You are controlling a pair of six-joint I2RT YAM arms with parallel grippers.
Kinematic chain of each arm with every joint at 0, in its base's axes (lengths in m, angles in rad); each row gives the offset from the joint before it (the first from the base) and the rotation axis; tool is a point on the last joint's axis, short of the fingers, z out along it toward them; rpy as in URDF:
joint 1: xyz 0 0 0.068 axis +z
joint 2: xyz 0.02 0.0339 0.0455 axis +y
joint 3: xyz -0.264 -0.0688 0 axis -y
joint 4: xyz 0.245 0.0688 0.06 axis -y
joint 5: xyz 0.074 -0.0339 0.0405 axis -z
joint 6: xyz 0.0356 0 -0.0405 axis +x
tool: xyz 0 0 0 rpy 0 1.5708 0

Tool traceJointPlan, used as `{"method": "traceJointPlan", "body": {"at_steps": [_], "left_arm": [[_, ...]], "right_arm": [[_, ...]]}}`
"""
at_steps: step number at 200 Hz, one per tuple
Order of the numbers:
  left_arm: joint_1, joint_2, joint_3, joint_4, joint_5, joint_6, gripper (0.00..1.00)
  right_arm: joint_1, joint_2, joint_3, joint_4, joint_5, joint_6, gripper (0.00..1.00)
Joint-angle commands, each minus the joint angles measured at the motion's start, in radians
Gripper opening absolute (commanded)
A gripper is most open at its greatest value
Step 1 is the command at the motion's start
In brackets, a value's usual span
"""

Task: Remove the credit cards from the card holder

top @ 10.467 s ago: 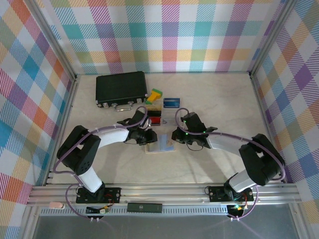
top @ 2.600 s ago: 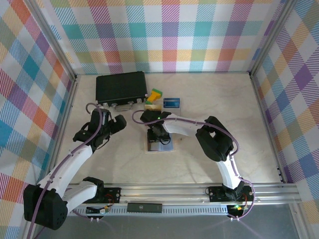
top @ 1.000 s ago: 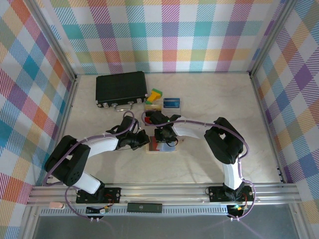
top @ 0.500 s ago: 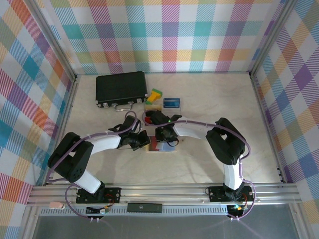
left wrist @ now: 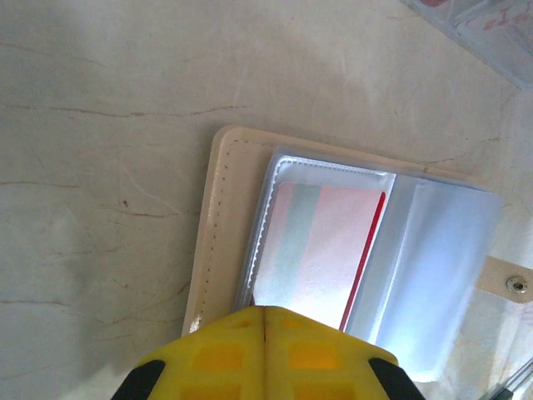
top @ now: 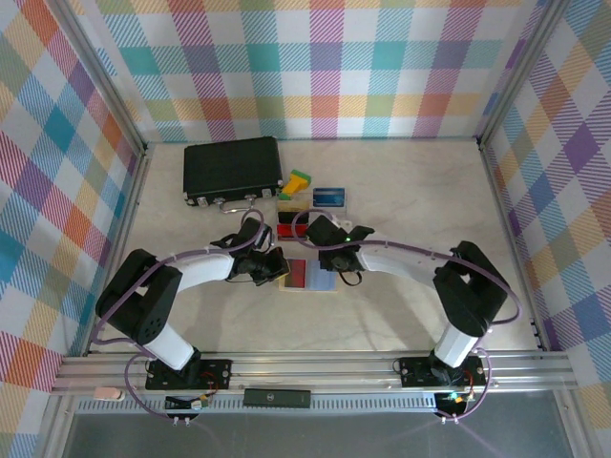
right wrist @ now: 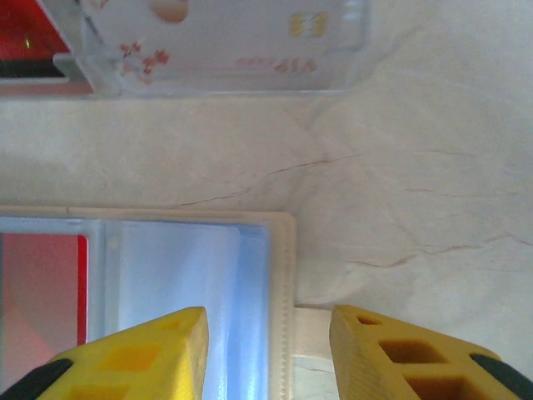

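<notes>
Around: you have one large black case with metal clasps [top: 232, 169] at 11 o'clock from the holder and one green and yellow object [top: 298, 181] at 12, both well apart from the grippers.
Holder: cream-edged flat card holder with clear pockets [top: 307, 275], lying open mid-table between your grippers.
Cards: one red card [left wrist: 333, 250] is pocketed. Outside lie one blue card [top: 328, 196] and one clear flower-printed card [right wrist: 208, 42].
Left gripper [left wrist: 265, 350]: clenched at the holder's edge; you cannot tell if it pinches it.
Right gripper [right wrist: 266, 350]: released, fingers spread.
</notes>
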Motion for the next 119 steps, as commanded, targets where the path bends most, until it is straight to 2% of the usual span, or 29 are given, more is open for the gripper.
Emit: {"method": "traceJointPlan", "body": {"at_steps": [1,30,45,64,119], "left_arm": [[-0.006,-0.001,0.032,-0.033,0.036,0.016,0.02],[-0.005,-0.035,0.066,-0.080,0.018,0.032,0.05],[-0.001,-0.060,0.088,-0.119,-0.012,0.048,0.09],[0.005,-0.078,0.107,-0.151,-0.039,0.078,0.10],[0.010,-0.016,0.158,-0.200,-0.036,0.099,0.12]], "right_arm": [[-0.010,-0.078,-0.048,0.029,0.071,0.042,0.43],[-0.017,-0.156,-0.089,0.112,0.016,-0.001,0.44],[-0.032,-0.168,-0.100,0.169,-0.088,-0.031,0.44],[-0.055,-0.176,-0.124,0.250,-0.237,-0.038,0.38],[-0.116,-0.104,-0.157,0.454,-0.546,0.028,0.40]]}}
